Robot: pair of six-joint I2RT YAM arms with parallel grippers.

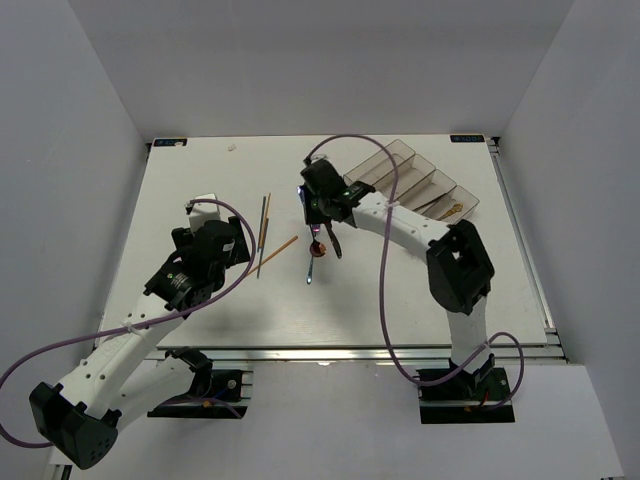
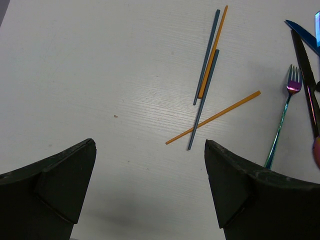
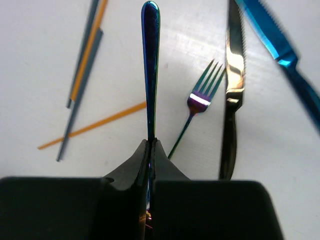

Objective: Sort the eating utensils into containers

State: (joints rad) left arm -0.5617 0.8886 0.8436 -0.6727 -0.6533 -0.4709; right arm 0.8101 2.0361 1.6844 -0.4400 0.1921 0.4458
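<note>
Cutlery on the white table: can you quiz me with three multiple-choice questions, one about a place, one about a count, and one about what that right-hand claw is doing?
1. Where is the iridescent fork? A on the floor; B flat on the table, between the chopsticks and the black knife; C upright in a cup.
2. How many orange chopsticks are there? A one; B five; C two.
3. The right gripper is: A shut on the iridescent spoon's handle; B wide open; C out of sight.
Answers: 1B, the right wrist view shows it lying between them; 2C, the left wrist view shows two; 3A, its fingers pinch the handle.
</note>
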